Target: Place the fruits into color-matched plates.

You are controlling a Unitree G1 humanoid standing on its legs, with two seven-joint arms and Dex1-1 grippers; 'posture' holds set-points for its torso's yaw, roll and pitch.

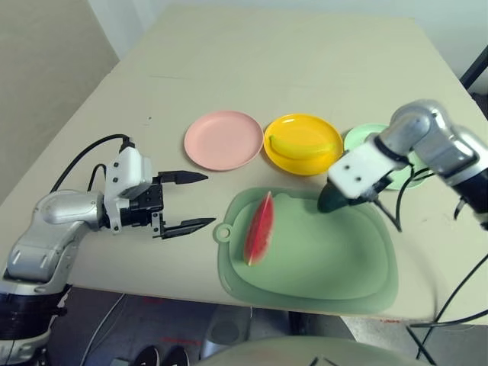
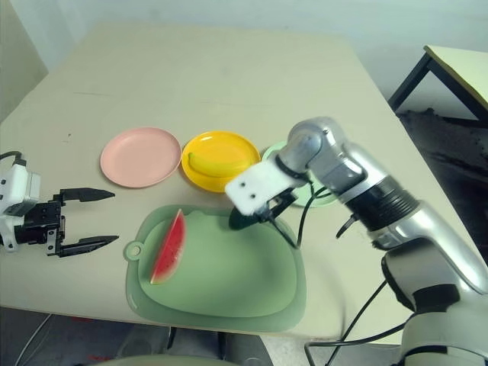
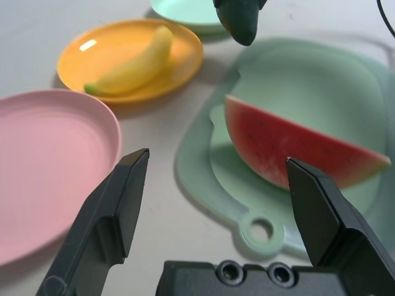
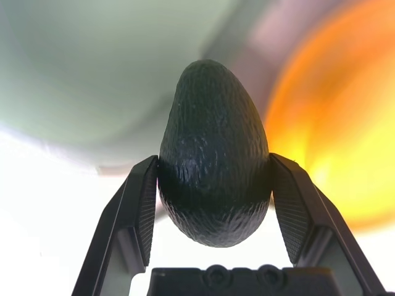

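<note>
With the avocado (image 4: 213,154) gripped upright between its jaws, the right gripper (image 4: 214,163) is the nearer one to the mint plate (image 1: 366,136), which lies just beyond the mat (image 1: 385,301), to the robot's right.

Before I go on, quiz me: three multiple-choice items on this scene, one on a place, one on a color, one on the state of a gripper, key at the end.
1. Where does the banana lie?
A) on the pink plate
B) on the yellow plate
C) on the green mat

2. What color is the plate nearest the left gripper?
A) pink
B) yellow
C) mint green

3. How is the right gripper?
A) open and empty
B) closed on the watermelon wedge
C) closed on the avocado

Key:
1 B: the banana lies inside the yellow plate.
2 A: the pink plate is the closest one to the left gripper.
3 C: the right gripper has the avocado pinched between its two fingers.
</note>
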